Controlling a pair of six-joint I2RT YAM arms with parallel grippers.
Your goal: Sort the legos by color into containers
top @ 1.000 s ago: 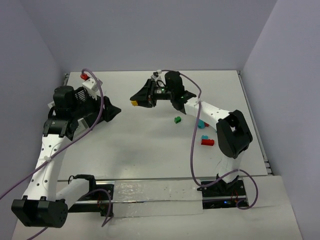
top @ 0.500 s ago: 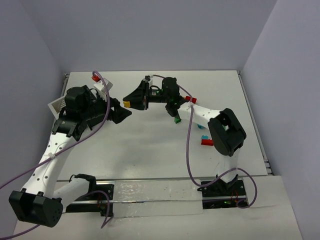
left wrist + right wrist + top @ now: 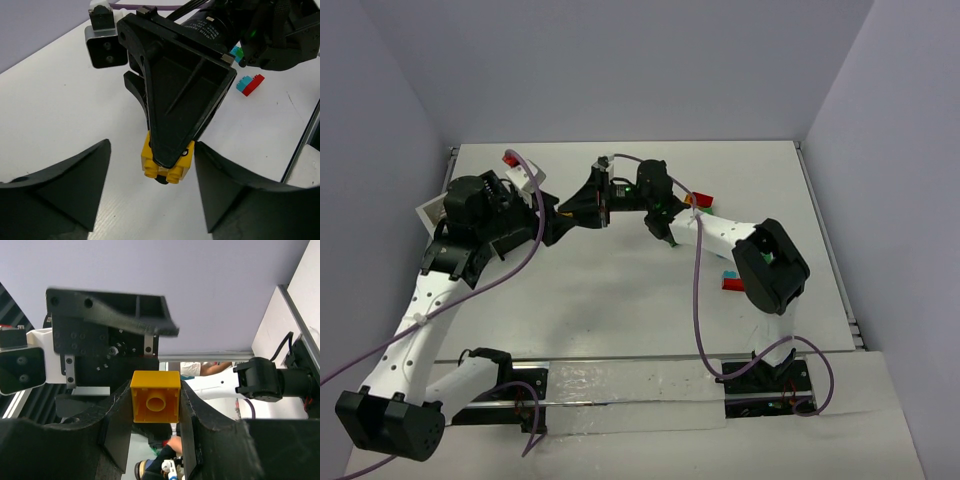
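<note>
My right gripper is shut on a yellow brick and holds it in the air, hollow underside toward the camera. In the left wrist view the right gripper points down at the camera with the yellow brick at its tip. The brick sits between the two spread fingers of my left gripper, which is open and not touching it. From above, the two grippers meet tip to tip, left and right. A red and cyan brick pair lies on the table to the right.
White bin parts show behind the left arm; the rest of the containers are hidden. Red and green bricks lie under the right forearm. Table rail runs along the right.
The right gripper carried the yellow brick leftward and the left gripper swung right to meet it. The brick is now between the left gripper's open fingers.
</note>
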